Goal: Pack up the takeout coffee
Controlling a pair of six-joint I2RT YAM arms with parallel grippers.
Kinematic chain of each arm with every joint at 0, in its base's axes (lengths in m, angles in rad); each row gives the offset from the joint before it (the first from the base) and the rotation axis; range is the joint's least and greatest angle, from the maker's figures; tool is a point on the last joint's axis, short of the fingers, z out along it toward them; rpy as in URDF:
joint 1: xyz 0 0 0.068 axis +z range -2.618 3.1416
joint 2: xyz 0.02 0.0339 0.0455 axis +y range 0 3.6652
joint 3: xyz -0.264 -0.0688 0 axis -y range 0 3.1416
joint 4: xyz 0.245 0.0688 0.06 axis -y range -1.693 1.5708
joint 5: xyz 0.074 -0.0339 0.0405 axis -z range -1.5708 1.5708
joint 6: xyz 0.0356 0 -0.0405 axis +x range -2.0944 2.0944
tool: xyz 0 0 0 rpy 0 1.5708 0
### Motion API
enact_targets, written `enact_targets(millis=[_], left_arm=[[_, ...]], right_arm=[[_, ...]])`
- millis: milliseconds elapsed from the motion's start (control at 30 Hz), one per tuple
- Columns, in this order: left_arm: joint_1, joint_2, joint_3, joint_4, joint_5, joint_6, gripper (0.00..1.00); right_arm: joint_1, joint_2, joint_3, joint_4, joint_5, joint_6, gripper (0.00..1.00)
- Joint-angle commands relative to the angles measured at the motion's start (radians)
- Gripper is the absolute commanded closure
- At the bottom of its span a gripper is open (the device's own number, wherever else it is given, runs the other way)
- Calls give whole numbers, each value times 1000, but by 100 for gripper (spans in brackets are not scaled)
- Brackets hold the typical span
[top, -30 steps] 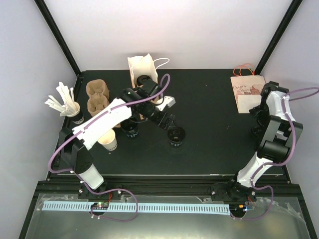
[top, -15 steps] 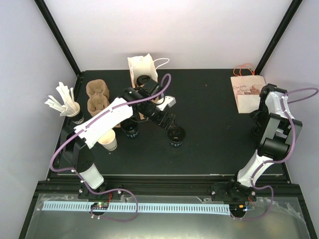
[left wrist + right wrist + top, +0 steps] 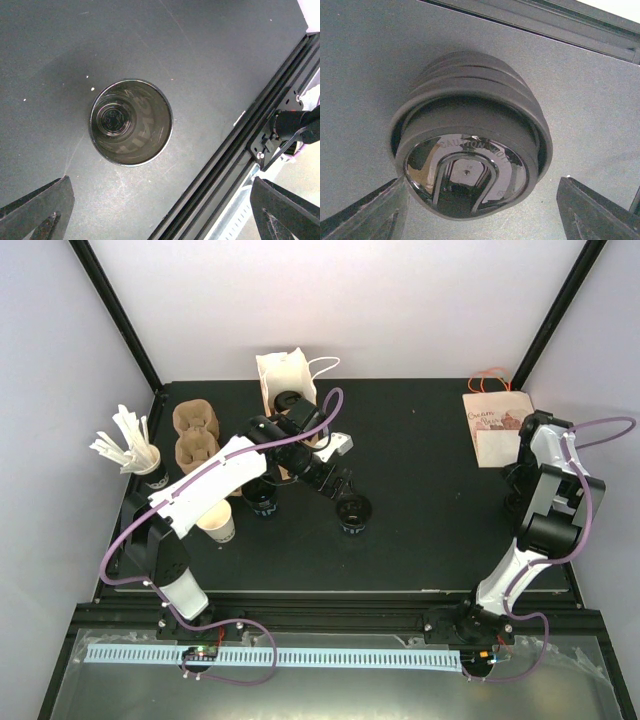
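Two arms are working well apart in the top view: the left gripper (image 3: 338,487) is hovering over a cup (image 3: 352,512), while the right arm (image 3: 545,500) is bending down (its fingers are hiding beneath it). The left wrist is showing both fingers (image 3: 35,210) spread wide, the empty cup standing just ahead of them, untouched. The right wrist is showing a lid stack (image 3: 470,150) sitting between released fingers (image 3: 592,210), neither gripping. Lidding seems to be starting; next, these fingers need to pinch only the top lid (image 3: 465,180).

The plastic lids (image 3: 467,172) shine glossy on a matt, grainy table (image 3: 360,60).
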Motion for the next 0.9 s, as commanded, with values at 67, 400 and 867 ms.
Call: enact_targets(millis=[67,400,867], left_arm=[[4,14,35,-22,-3,0,1],[5,23,33,-22,0,-7,1],[4,23,34,-24,-4,-7,1]], right_arm=[[3,14,-8,23,39,12,20],[2,24,-22,26,42,18,19],[1,2,-43,51,37,12,31]])
